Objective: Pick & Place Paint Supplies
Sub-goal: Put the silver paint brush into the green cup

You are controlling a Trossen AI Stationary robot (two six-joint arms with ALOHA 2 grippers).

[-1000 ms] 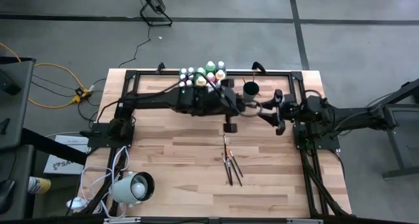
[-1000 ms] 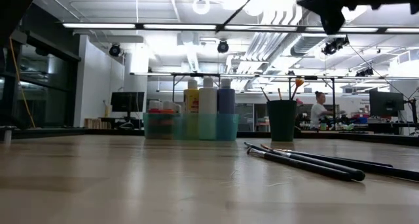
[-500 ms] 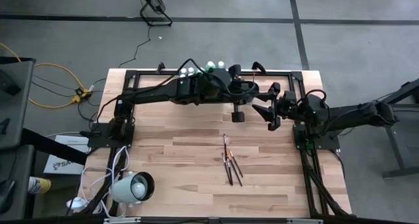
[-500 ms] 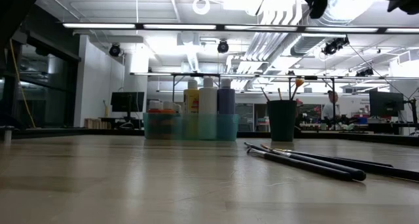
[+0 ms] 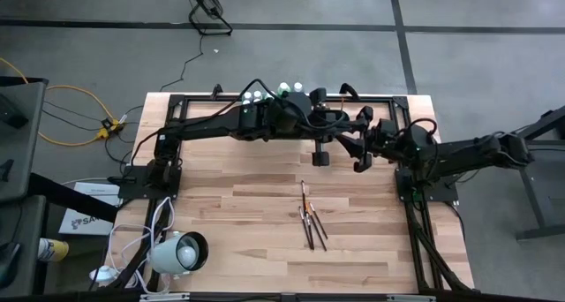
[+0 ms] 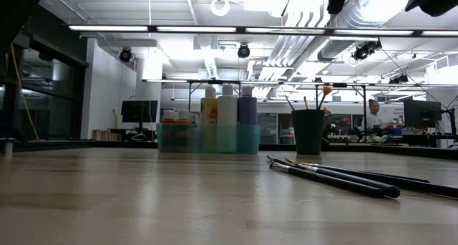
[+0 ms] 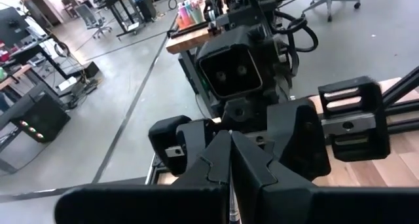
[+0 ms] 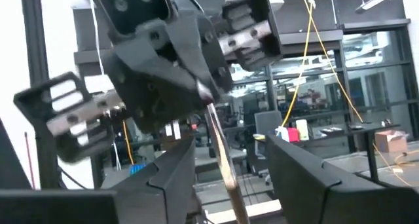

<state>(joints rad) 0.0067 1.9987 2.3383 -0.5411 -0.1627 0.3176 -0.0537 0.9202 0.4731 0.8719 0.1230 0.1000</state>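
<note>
Nearest, lying loose on the pale wooden worktop point(image 5: 247, 205): a small sheaf of thin dark-handled paintbrushes point(image 6: 336, 179), crossing one another and touching, untouched by either arm.

Above and beyond them, in mid-air, one more thin paintbrush point(image 8: 221, 145), pinched near one end by the left claw point(image 7: 230, 152), whose fingers are pressed together on it. Facing it at close quarters, the right claw point(image 8: 229, 168), fingers spread to either side of the free length of the handle and not seen to touch it. Looks like a hand-over between the arms, judged from that pairing alone.

Likely light and stiff, that brush, but narrow and smooth, so prone to swivel or slide in a pinch. Best taken on the bare handle, a little clear of the left fingers, squarely across the shaft, never on the bristles, which would splay. Release by the left only once the right grip is firm.

Farther back, near the far edge of the worktop: a dark round cup point(image 6: 308, 132) with several brushes already standing in it, and just beside it a translucent green rectangular tray point(image 6: 207, 139) holding upright small paint bottles point(image 6: 227, 105) with white and coloured caps.
</note>
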